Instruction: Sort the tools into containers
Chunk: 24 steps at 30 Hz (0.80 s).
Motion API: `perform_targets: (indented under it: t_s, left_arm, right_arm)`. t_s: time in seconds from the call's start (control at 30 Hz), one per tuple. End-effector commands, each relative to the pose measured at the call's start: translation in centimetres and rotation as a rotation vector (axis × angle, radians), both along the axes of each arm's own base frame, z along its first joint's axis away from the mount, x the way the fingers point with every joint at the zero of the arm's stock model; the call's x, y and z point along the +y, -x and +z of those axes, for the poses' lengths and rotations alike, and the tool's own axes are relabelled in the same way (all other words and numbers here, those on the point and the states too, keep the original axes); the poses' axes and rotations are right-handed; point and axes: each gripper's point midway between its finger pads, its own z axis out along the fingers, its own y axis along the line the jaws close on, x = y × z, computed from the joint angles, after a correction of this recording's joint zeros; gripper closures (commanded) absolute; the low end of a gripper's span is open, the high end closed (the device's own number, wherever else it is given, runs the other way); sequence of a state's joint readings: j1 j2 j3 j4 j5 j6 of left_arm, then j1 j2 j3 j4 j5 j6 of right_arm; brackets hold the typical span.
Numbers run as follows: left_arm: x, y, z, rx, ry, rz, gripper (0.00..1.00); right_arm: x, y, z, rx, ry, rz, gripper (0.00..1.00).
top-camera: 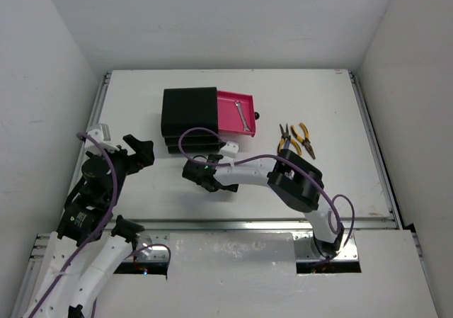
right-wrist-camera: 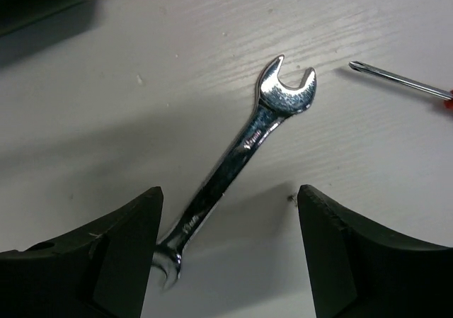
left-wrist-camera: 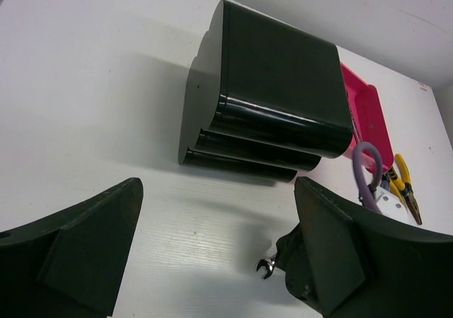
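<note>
**Right fingers spread over wrench, no grip**

My right gripper [right-wrist-camera: 230,251] is released. The silver wrench [right-wrist-camera: 244,144] lies flat on the table [right-wrist-camera: 141,70] between my fingers, on the near side of the chest [top-camera: 190,116], with a screwdriver tip [right-wrist-camera: 396,81] just right of it. The second wrench [top-camera: 242,116] sits in the pulled-out pink drawer [top-camera: 228,100]. The pliers [top-camera: 296,139] lie right of that drawer. My left gripper [left-wrist-camera: 216,254] is released and empty, left of the chest

Plenty of bare table [right-wrist-camera: 106,112] either side of the wrench [right-wrist-camera: 241,148]. Screwdriver [right-wrist-camera: 400,83] tip sits near, chest [top-camera: 187,112] close by, one drawer [top-camera: 228,120] wide open.
</note>
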<state>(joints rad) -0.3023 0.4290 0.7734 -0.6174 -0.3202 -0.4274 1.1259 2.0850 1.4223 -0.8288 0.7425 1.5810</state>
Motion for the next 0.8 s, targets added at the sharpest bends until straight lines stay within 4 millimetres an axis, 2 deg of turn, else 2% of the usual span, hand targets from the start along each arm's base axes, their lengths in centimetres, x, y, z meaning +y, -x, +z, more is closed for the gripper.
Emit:
perform_targets:
  t_s: [0.0,0.1,0.13,0.2,0.23,0.37,0.5,0.57,0.6,0.67,0.73,0.77]
  left_arm:
    - [-0.4,-0.1,1.7,-0.064,0.019,-0.017,0.13]
    - [-0.5,-0.2,1.6,-0.059,0.016,-0.020,0.13]
    - [-0.5,-0.2,1.6,-0.059,0.017,-0.022,0.13]
    - [-0.5,-0.2,1.7,-0.061,0.017,-0.022,0.13]
    - [-0.5,-0.2,1.6,-0.061,0.017,-0.022,0.14]
    - [-0.5,-0.2,1.6,-0.061,0.018,-0.021,0.13]
    - [-0.5,-0.1,1.7,-0.062,0.017,-0.020,0.13]
    - [-0.5,-0.1,1.7,-0.064,0.019,-0.020,0.13]
    - [-0.5,-0.1,1.7,-0.063,0.020,-0.020,0.13]
    - [-0.5,-0.1,1.7,-0.062,0.018,-0.020,0.13]
    - [-0.5,-0.1,1.7,-0.062,0.018,-0.020,0.13]
    - [-0.5,-0.1,1.7,-0.064,0.019,-0.020,0.13]
  right_arm:
    - [0.6,-1.7,-0.4,-0.026,-0.035,-0.068,0.26]
    - [0.0,-2.3,-1.8,0.004,-0.033,-0.090,0.31]
    - [-0.1,-2.4,-2.1,0.010,-0.042,-0.097,0.36]
    - [-0.7,-1.8,-2.9,0.026,-0.044,-0.100,0.40]
    - [-0.4,-1.8,-3.1,0.025,-0.065,-0.100,0.53]
    - [-1.2,-0.3,-3.8,0.067,-0.085,-0.114,0.83]
    - [-1.7,1.1,-3.8,0.096,-0.071,-0.099,0.84]
    - [-1.8,1.5,-3.4,0.102,-0.054,-0.081,0.89]
    - [-1.8,1.8,-3.2,0.103,-0.048,-0.070,0.96]
    - [-1.1,1.5,-2.3,0.093,-0.063,-0.006,1.00]
    - [0.9,1.0,-1.5,0.077,-0.096,0.169,1.00]
    - [0.8,1.2,-1.6,0.080,-0.087,0.230,1.00]
